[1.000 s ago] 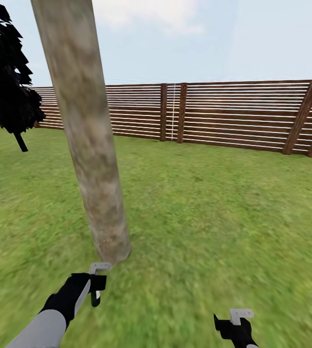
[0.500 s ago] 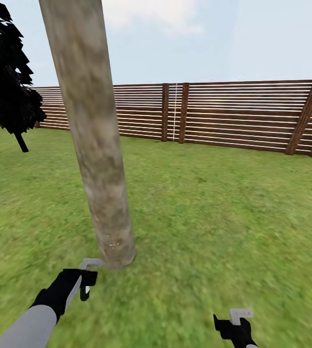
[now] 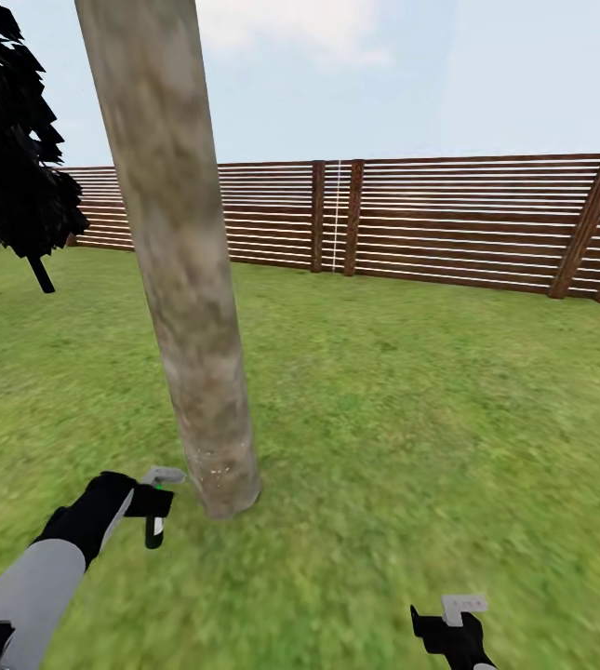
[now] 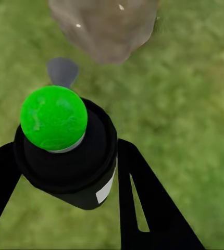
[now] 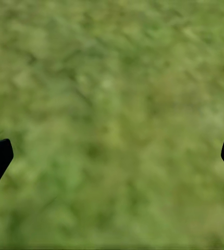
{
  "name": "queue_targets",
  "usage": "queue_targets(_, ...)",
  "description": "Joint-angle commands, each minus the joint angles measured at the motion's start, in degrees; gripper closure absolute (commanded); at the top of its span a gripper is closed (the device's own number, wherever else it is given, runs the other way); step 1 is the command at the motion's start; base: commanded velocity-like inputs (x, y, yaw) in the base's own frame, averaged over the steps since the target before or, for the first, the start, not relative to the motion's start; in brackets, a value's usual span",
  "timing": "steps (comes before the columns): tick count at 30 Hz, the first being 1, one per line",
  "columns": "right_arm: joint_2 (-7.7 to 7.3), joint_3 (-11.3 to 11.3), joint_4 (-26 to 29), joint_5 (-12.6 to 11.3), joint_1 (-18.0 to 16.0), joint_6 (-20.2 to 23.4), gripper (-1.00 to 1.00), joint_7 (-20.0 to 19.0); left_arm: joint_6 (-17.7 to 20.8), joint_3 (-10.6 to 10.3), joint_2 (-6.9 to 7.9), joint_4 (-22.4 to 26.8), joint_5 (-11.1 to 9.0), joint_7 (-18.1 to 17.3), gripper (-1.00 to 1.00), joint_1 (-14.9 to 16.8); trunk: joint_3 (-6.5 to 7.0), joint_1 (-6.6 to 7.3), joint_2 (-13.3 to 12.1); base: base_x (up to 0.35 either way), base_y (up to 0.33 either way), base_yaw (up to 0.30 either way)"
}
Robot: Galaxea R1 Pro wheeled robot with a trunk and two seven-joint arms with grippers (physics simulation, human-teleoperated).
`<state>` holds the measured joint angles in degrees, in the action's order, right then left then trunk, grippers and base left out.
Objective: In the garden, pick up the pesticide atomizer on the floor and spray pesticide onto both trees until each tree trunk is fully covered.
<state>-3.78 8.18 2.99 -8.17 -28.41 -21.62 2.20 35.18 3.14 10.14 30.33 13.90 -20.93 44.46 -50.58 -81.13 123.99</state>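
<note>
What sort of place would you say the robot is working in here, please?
Most likely a fenced back garden: a grass lawn runs up to a brown slatted wooden fence under open sky, with a thick pale tree trunk rising from the grass.

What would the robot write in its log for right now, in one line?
left gripper: holding atomizer by trunk base | right gripper: jaws open, empty, over grass | trunk: few white specks low down
</note>
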Motion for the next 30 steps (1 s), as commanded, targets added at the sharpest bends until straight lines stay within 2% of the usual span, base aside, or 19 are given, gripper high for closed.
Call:
queue_targets(1,0.00,0.00,0.00,0.00,-0.02,0.00,-1.00,0.00,0.00,-0.76,-0.24,0.00,0.32,-0.05,1.00,-0.10,0.00,0.00,0.00,0.000,0.000,0.000)
queue_targets(4,0.00,0.05,0.00,0.00,0.00,0.00,-1.00,0.00,0.05,-4.41,-0.96,-0.01,0.29,-0.24,1.00,-0.45,0.00,0.00,0.00,0.000,0.000,0.000)
queue_targets(5,0.00,0.06,0.00,0.00,0.00,0.00,-1.00,0.00,0.06,-4.78,-1.32,-0.02,0.23,-0.31,1.00,-0.48,0.00,0.00,0.00,0.000,0.000,0.000)
queue_targets(8,0.00,0.04,0.00,0.00,-0.03,0.00,-1.00,0.00,0.07,-5.44,-3.75,-0.01,0.30,-2.10,1.00,-0.39,0.00,0.00,0.00,0.000,0.000,0.000)
queue_targets(10,0.00,0.05,0.00,0.00,0.01,0.00,-1.00,0.00,0.10,-5.49,-4.44,-0.01,0.33,-2.79,1.00,-0.14,0.00,0.00,0.00,0.000,0.000,0.000)
queue_targets(13,0.00,0.05,0.00,0.00,0.01,0.00,-1.00,0.01,0.15,-5.21,-3.46,0.05,0.17,-3.11,1.00,0.22,0.00,0.00,0.00,0.000,0.000,0.000)
queue_targets(15,0.00,0.07,0.00,0.00,0.00,0.00,-1.00,0.00,0.18,-5.11,-1.39,0.07,0.07,-3.79,1.00,0.67,0.00,0.00,0.00,0.000,0.000,0.000)
queue_targets(17,0.00,0.08,0.00,0.00,0.00,0.00,-1.00,0.00,0.59,-5.07,1.90,0.08,0.20,-9.18,1.00,2.20,0.00,0.00,0.00,0.000,0.000,0.000)
queue_targets(19,0.00,0.08,0.00,0.00,0.01,0.00,-1.00,0.00,0.92,-5.09,2.76,0.17,0.32,-10.89,1.00,2.71,0.00,0.00,0.00,0.000,0.000,0.000)
queue_targets(22,0.00,0.08,0.00,0.00,0.02,0.00,-1.00,0.00,1.72,-5.45,2.34,1.93,0.52,-11.46,1.00,2.48,0.00,0.00,0.00,0.000,0.000,0.000)
queue_targets(28,0.00,0.08,0.00,0.00,0.00,0.00,-1.00,0.00,6.73,-5.54,0.54,9.08,0.36,-11.58,1.00,2.31,0.00,0.00,0.00,0.000,0.000,0.000)
queue_targets(30,0.00,0.08,0.00,0.00,0.00,0.00,-1.00,0.00,8.20,-5.58,0.34,10.47,0.41,-11.59,1.00,2.35,0.00,0.00,0.00,0.000,0.000,0.000)
